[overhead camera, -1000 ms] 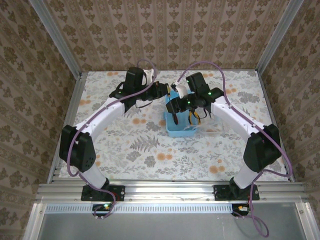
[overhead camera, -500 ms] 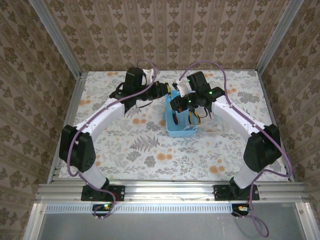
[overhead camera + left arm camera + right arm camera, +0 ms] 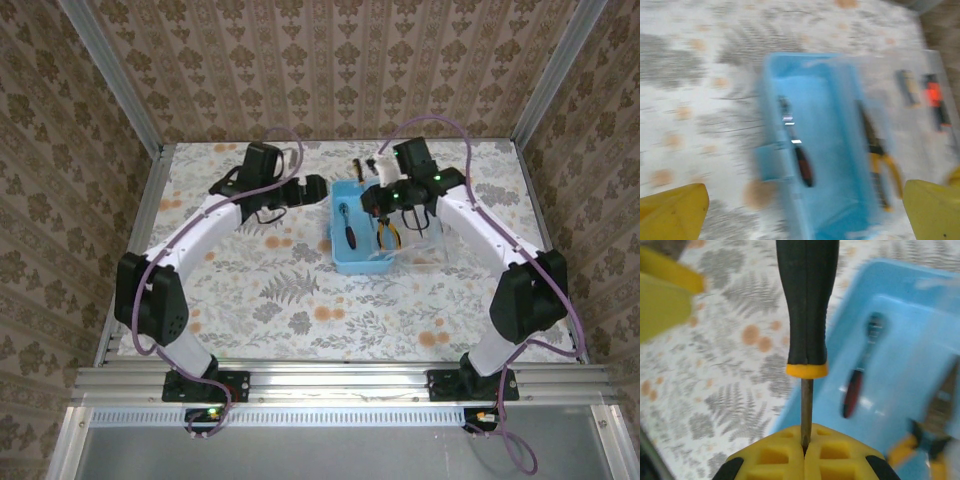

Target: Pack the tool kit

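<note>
From above, the translucent light-blue plastic case (image 3: 360, 264) lies open between the arms. A red-black ratchet wrench and yellow-handled pliers (image 3: 388, 234) are already inside, and small tools (image 3: 357, 163) lie on the clear lid to its right.

In the left wrist view, the left gripper (image 3: 800, 212) is spread wide and empty.

In the right wrist view, the right gripper (image 3: 806, 447) pinches the shaft of a black-handled screwdriver (image 3: 807, 300) near the case's edge. I judge the packing about half done.
</note>
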